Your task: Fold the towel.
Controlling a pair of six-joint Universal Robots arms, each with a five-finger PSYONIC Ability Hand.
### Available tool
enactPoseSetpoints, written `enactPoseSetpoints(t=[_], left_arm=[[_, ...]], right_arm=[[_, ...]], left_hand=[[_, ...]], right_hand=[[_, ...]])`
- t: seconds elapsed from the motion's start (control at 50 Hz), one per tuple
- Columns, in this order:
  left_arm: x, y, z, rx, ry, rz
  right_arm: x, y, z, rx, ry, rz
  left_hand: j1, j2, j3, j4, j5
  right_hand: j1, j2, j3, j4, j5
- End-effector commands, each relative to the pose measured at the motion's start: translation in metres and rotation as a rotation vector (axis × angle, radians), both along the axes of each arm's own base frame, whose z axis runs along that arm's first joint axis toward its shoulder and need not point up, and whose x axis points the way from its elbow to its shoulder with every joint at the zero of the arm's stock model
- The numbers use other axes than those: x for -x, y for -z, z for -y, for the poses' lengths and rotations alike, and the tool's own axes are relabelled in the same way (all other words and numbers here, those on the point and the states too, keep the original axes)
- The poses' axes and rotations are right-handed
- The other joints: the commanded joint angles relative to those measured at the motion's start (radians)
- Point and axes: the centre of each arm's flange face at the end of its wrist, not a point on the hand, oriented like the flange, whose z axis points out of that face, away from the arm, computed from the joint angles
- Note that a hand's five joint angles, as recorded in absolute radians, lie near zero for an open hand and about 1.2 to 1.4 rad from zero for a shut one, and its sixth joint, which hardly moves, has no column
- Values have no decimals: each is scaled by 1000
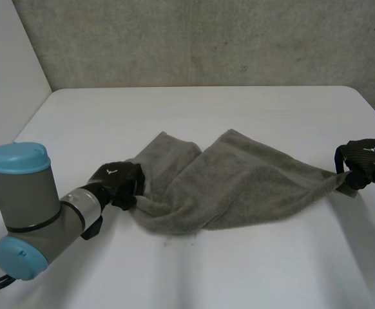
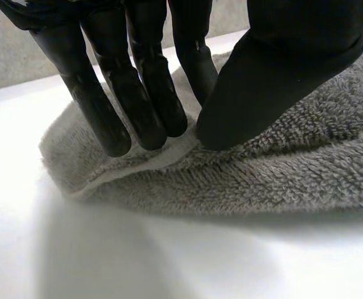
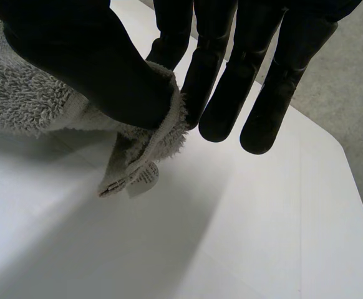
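A grey towel [image 1: 239, 183] lies bunched and stretched across the white table [image 1: 194, 109], with a fold ridge running through its middle. My left hand [image 1: 120, 183] is at the towel's left end. In the left wrist view its fingers [image 2: 116, 118] and thumb [image 2: 256, 93] press together on the towel's hem [image 2: 138, 165], pinching it. My right hand [image 1: 365, 161] holds the towel's right corner. The right wrist view shows the thumb [image 3: 106, 81] clamping that corner [image 3: 150, 140] against a finger, with a small label [image 3: 145, 177] hanging below. The other fingers stay straight.
A grey wall [image 1: 207, 38] stands behind the table's far edge. Bare table surface lies in front of the towel [image 1: 226, 270] and behind it. The left arm's blue-capped joint [image 1: 17, 212] sits near the front left.
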Motion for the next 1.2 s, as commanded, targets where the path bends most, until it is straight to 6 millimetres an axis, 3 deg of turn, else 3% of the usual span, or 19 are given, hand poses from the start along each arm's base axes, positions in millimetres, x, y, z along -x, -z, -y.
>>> enactPoseSetpoints(t=[0.02, 0.06, 0.12, 0.18, 0.2, 0.3, 0.34, 0.36, 0.38, 0.4, 0.42, 0.54, 0.7, 0.78, 0.8, 0.92, 0.98, 1.12, 1.2], left_arm=[[1, -24, 0, 62, 0, -20], [1, -45, -6, 109, 8, -40], [-1, -52, -10, 125, 8, -46], [-3, -66, -18, 163, 12, -59], [-3, -66, -18, 164, 12, -59], [-5, -73, -21, 181, 9, -63], [-5, -73, -21, 180, 9, -64], [-5, -72, -21, 178, 7, -64], [-5, -72, -21, 178, 7, -64], [-6, -72, -21, 178, 6, -63], [-6, -72, -21, 177, 7, -63], [-3, -74, -23, 184, 18, -67], [1, -89, -22, 232, 27, -83], [2, -99, -22, 264, 32, -90], [2, -99, -22, 264, 32, -90], [5, -111, -31, 319, 66, -50], [12, -116, -44, 349, 108, -37], [11, -128, -58, 381, 122, -49], [9, -134, -62, 401, 121, -57]], right_arm=[[1, -5, -2, -4, -13, -13], [4, -7, -10, -41, -32, -58], [9, -11, -17, -64, -46, -107], [22, -21, -47, -163, -141, -253], [22, -21, -47, -163, -142, -253], [15, -31, -102, -384, -363, -316], [16, -33, -111, -432, -407, -320], [17, -37, -113, -446, -431, -311], [17, -37, -113, -446, -431, -311], [17, -40, -111, -424, -443, -297], [16, -44, -107, -388, -443, -277], [19, -67, -77, -279, -342, -138], [17, -78, -34, -270, -232, -100], [-11, -92, -22, -216, -255, -97], [-11, -92, -22, -216, -255, -97], [-61, -90, -5, -194, -348, -12], [-110, -76, 8, -198, -429, 85], [-159, -45, 26, -179, -494, 176], [-190, -14, 27, -198, -553, 208]], left_hand=[[274, 265, 268, 271, 278], [274, 265, 268, 271, 278], [274, 265, 268, 271, 278], [274, 265, 268, 271, 278], [274, 265, 268, 271, 278], [274, 265, 268, 271, 278], [274, 265, 268, 271, 278], [274, 265, 268, 271, 278], [274, 265, 268, 271, 278], [274, 265, 268, 271, 278], [274, 265, 268, 271, 278], [274, 265, 268, 271, 278], [274, 265, 268, 271, 278], [274, 265, 268, 271, 278], [274, 265, 268, 271, 278], [274, 265, 268, 271, 278], [274, 265, 268, 271, 278], [274, 265, 268, 271, 278], [274, 265, 268, 271, 278]], right_hand=[[2, 184, 181, 179, 187], [2, 184, 181, 179, 187], [2, 184, 181, 179, 187], [2, 184, 181, 179, 187], [2, 184, 181, 179, 187], [2, 184, 181, 179, 187], [2, 184, 181, 179, 187], [-444, -263, -265, -268, -259], [-449, -267, -270, -272, -264], [-1097, -916, -918, -920, -912], [-1220, -1038, -1040, -1043, -1035], [-1220, -1038, -1040, -1043, -1035], [-1220, -1038, -1040, -1043, -1035], [-1220, -1038, -1040, -1043, -1035], [-1220, -1038, -1040, -1043, -1035], [-1220, -1038, -1040, -1043, -1035], [-1220, -1038, -1040, -1043, -1035], [-1220, -1038, -1040, -1043, -1035], [-1220, -1038, -1040, -1043, -1035]])
